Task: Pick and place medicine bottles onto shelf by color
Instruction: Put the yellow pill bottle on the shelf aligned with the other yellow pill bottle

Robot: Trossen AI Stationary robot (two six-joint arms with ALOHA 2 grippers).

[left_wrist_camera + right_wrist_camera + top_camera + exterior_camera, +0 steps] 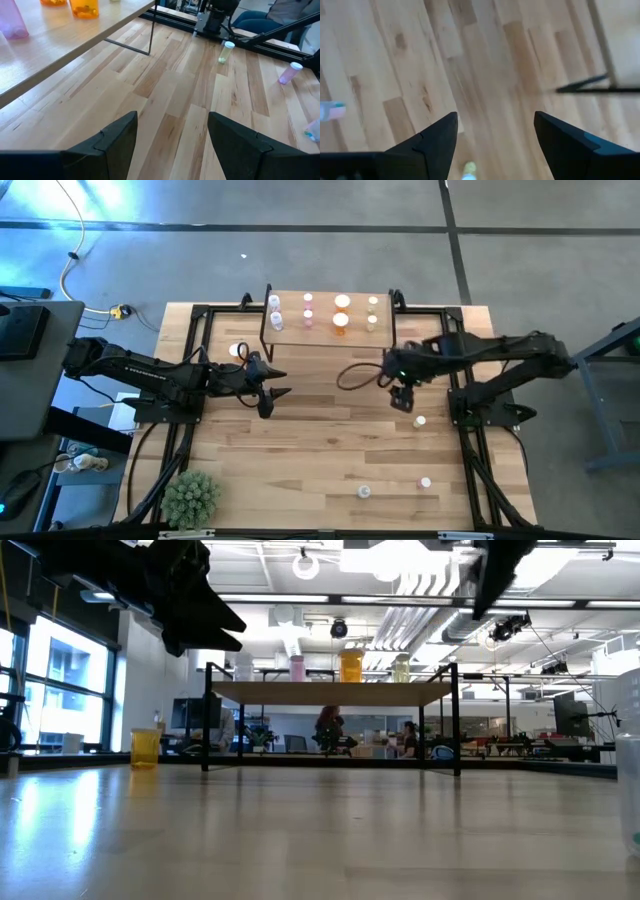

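1. High view: the shelf (325,315) stands at the far middle of the table (330,440) and carries bottles in rows: whitish (275,312), pink (308,310), orange (341,313) and yellowish (372,312). The left gripper (272,392) and right gripper (403,398) hover over bare wood in front of it, both spread with nothing between the fingers. Loose bottles lie at (238,351), (420,421), (364,492) and (425,482); a green plant ball (190,496) sits at the near left corner.
2. Low view: bottles stand on the shelf top; a yellow bottle (145,748) stands on the table at left.
3. Left wrist view: parted fingers (112,142) frame bare wood; a yellowish bottle (226,52) and a pink bottle (289,73) lie beyond.
4. Right wrist view: parted fingers (435,140), empty; a bottle cap (468,170) shows between them, below.
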